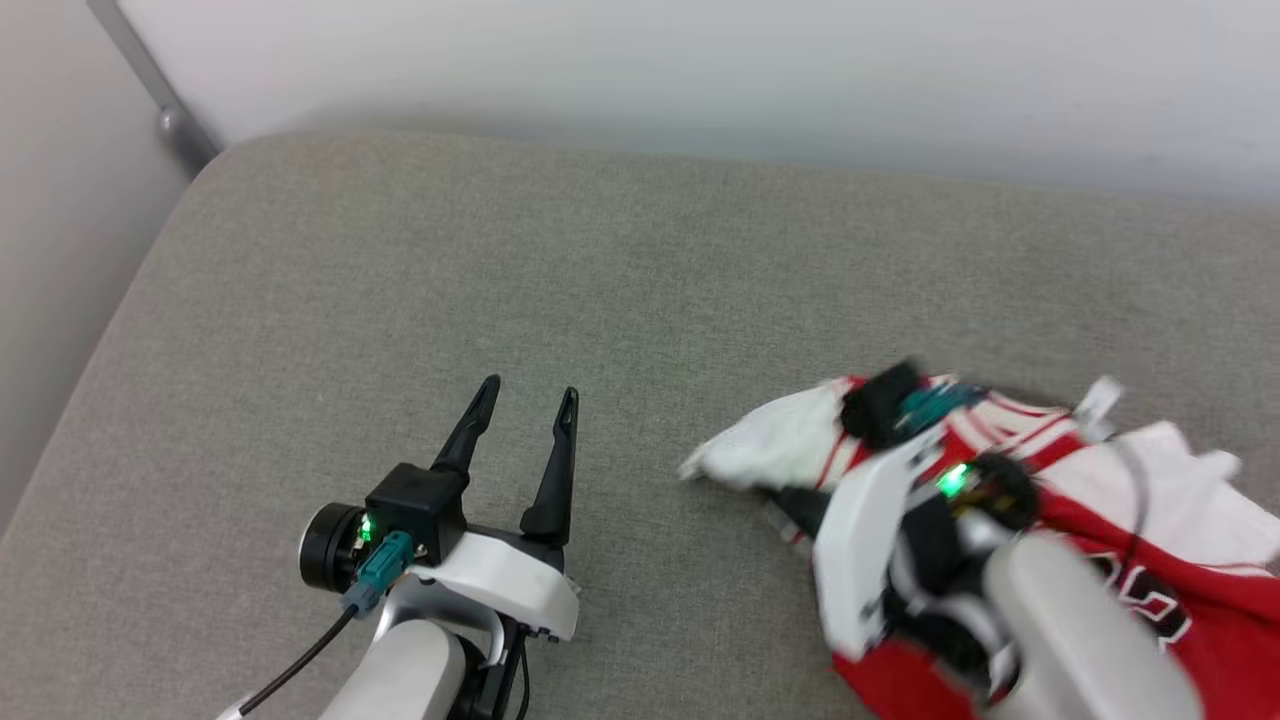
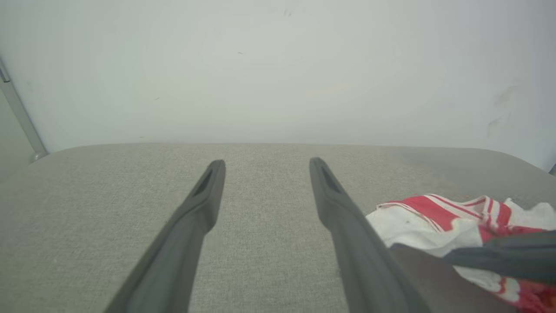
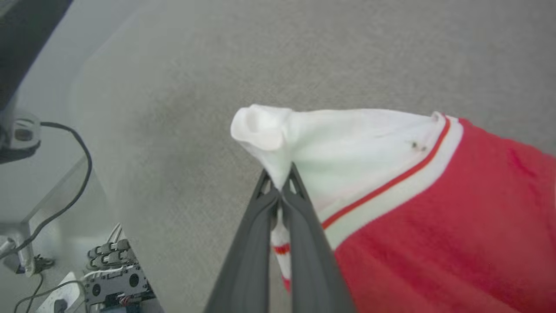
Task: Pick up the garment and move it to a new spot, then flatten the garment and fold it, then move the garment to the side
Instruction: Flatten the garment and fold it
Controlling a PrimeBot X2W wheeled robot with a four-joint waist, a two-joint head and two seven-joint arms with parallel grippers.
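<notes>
The garment [image 1: 1225, 630], a red jersey with white sleeves and striped trim, lies crumpled at the lower right of the grey cushion [image 1: 600, 250]. My right gripper [image 3: 281, 182] is shut on a bunch of its white sleeve [image 3: 347, 139], and the cloth pokes out past the fingertips. In the head view the right gripper [image 1: 790, 503] sits at the jersey's left end, blurred, under the pale forearm. My left gripper [image 1: 529, 392] hovers open over bare cushion to the left, holding nothing. From the left wrist, the left gripper [image 2: 266, 163] has the garment [image 2: 434, 217] to its right.
A pale wall [image 1: 700, 70] runs behind the cushion. The cushion's rounded left edge [image 1: 130, 300] drops off beside a metal bar [image 1: 150, 80]. In the right wrist view, cables and electronics [image 3: 113, 278] lie on the floor beyond that edge.
</notes>
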